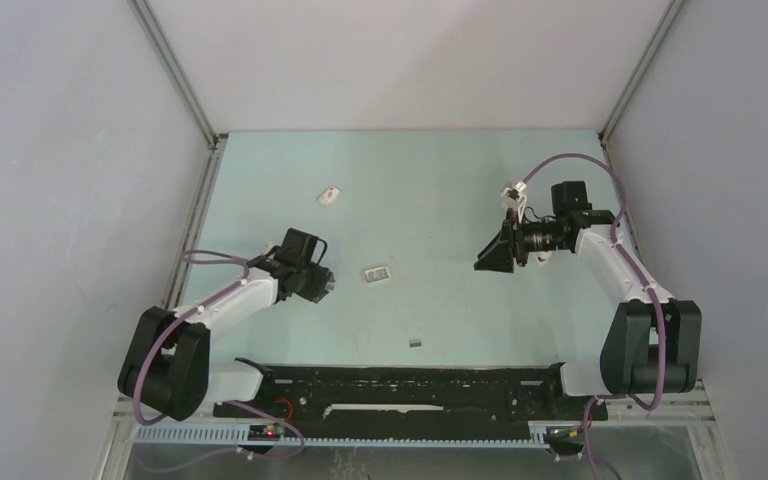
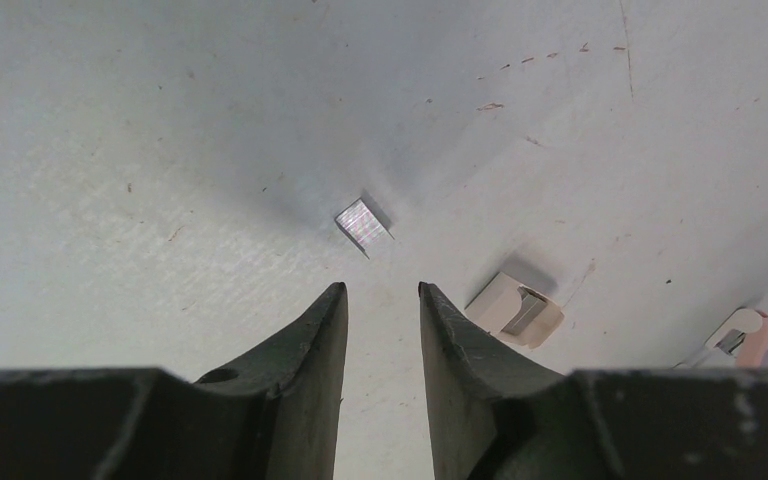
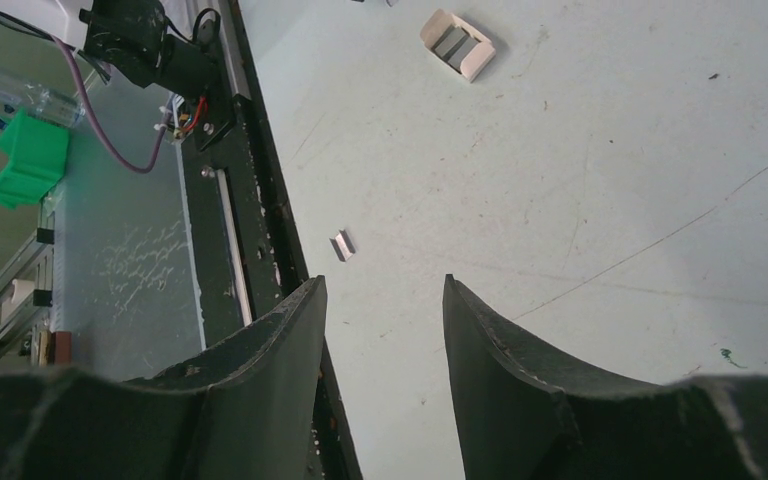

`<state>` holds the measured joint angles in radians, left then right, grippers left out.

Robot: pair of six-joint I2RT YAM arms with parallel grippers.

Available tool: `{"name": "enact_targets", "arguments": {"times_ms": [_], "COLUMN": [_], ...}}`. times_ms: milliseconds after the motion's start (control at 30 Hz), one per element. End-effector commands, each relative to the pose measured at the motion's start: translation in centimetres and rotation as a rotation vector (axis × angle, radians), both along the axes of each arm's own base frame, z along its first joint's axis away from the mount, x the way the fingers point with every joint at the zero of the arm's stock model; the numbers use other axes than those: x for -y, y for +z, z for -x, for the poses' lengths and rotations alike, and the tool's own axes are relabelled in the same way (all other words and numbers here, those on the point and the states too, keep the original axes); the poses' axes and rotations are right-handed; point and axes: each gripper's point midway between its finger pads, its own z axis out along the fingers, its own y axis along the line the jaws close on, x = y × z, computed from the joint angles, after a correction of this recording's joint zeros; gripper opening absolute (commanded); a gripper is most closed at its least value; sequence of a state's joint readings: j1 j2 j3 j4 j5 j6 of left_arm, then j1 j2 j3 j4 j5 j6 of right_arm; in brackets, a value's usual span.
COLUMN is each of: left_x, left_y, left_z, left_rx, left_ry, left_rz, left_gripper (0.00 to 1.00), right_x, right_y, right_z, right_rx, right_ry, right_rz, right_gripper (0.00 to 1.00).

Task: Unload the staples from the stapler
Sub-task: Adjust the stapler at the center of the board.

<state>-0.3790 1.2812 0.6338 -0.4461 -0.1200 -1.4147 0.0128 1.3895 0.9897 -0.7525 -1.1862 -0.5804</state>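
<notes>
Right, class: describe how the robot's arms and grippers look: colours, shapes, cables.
The left arm and right arm have white links, black joints. A purple cable loops along each. The left gripper and right gripper each have two black, curved, tapering fingers.

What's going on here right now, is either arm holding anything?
Neither arm holds anything. The left arm's fingers stand apart over the pale green table, pointing toward a short grey metal staple strip lying loose on it. The right arm's fingers are open and empty too, off to the right. A small pale open box with more grey staples in it sits mid-table. The small white stapler lies farther back, with neither arm touching it.
</notes>
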Motion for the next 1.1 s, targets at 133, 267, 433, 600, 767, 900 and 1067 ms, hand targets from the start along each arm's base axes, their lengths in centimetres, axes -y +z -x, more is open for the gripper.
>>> {"name": "enact_targets", "arguments": {"times_ms": [133,267,433,600,767,900,1067], "left_x": [-0.3,0.0,0.2,0.3,0.4,0.5,0.8], "left_y": [0.5,0.4,0.4,0.6,0.7,0.7,0.8], "left_z": [-0.1,0.0,0.1,0.2,0.2,0.1,0.1], "left_rx": [0.014,0.01,-0.001,-0.012,-0.015,-0.015,-0.014], "left_ry": [0.022,0.022,0.023,0.028,0.03,0.028,0.016], "left_rz": [-0.003,0.004,0.003,-0.007,-0.006,-0.001,-0.001], "left_gripper": [0.38,0.38,0.38,0.38,0.4,0.41,0.42], "right_x": [0.6,0.6,0.6,0.6,0.7,0.7,0.8], "right_y": [0.5,0.6,0.6,0.8,0.9,1.0,1.1], "right_z": [-0.1,-0.1,0.0,0.0,0.1,0.1,0.1], "right_rx": [0.014,0.016,0.018,0.019,0.024,0.027,0.029], "right_ry": [-0.008,-0.008,-0.005,-0.002,-0.003,-0.003,-0.002], "right_rz": [-0.033,-0.036,-0.042,-0.048,-0.053,-0.057,-0.066], "right_gripper": [0.56,0.56,0.56,0.56,0.56,0.56,0.56]}}
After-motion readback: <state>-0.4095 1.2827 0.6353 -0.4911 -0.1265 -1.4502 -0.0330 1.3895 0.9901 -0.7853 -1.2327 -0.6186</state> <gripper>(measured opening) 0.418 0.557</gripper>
